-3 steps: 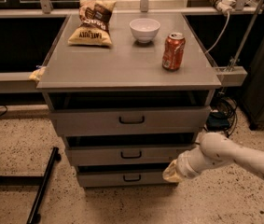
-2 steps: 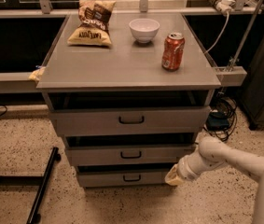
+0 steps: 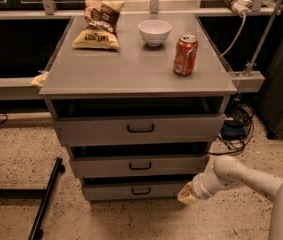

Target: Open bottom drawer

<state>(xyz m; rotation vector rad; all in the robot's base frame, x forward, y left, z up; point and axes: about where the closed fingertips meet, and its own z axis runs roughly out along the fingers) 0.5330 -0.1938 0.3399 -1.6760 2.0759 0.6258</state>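
Note:
The bottom drawer (image 3: 131,190) is the lowest, narrowest grey front of the cabinet, with a small black bar handle (image 3: 140,190) at its centre. A dark gap shows above it. My gripper (image 3: 186,194) sits low at the drawer's right end, right of the handle, on a white arm coming in from the lower right. Its yellowish tip touches or nearly touches the drawer's right corner.
Above are the middle drawer (image 3: 140,165) and top drawer (image 3: 140,129). On the cabinet top stand a chip bag (image 3: 99,25), a white bowl (image 3: 154,32) and a red can (image 3: 185,55). Cables (image 3: 236,129) lie right; a black leg (image 3: 46,199) crosses the floor left.
The camera has stayed still and the arm has shifted a little right and down, with the gripper staying at the bottom drawer's right end.

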